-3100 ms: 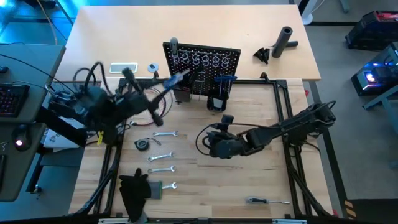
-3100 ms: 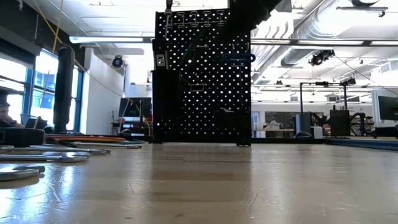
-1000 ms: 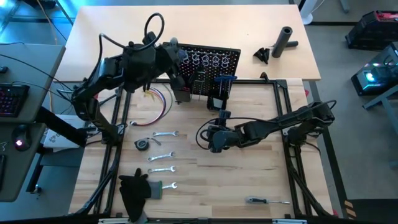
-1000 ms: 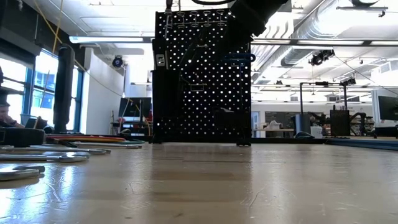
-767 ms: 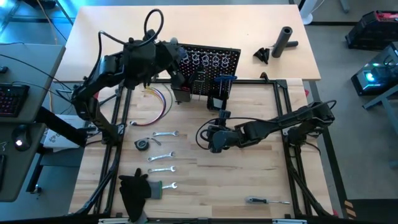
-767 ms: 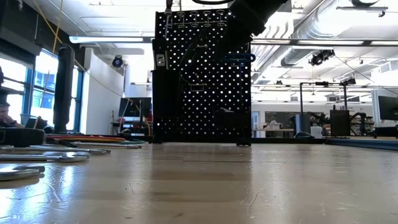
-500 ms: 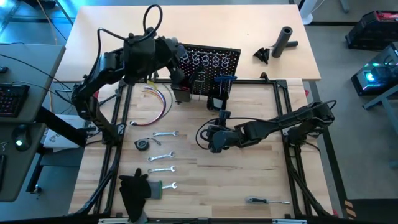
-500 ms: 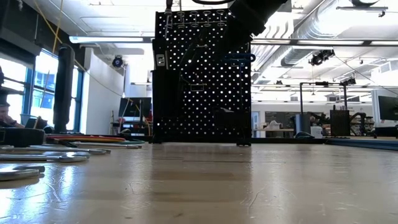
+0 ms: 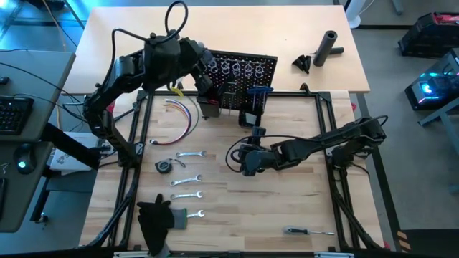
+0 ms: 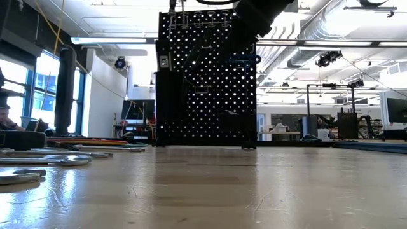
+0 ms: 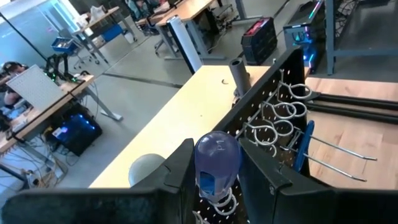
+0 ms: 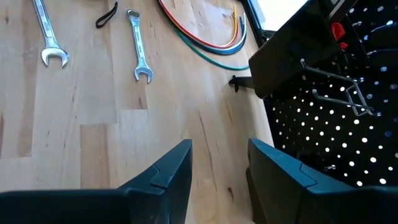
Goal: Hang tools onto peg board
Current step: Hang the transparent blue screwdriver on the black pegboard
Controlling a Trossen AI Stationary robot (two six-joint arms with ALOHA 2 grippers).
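Left end effector (image 11: 216,163) clamped on a blue-handled tool (image 11: 217,163), poised over the peg board's (image 9: 240,70) silver rings (image 11: 275,121), right end effector (image 12: 219,160) open, well above the surface (image 9: 287,208)

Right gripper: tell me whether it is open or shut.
Open and empty. In its wrist view the right gripper shows bare table in the gap between its two fingers, with nothing held there.

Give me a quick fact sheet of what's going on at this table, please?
left gripper: shut on a blue-handled tool, above the peg board's silver rings
right gripper: open, empty, well above the table
wrenches: lying on the table, not hung
coloured wires: beside the board
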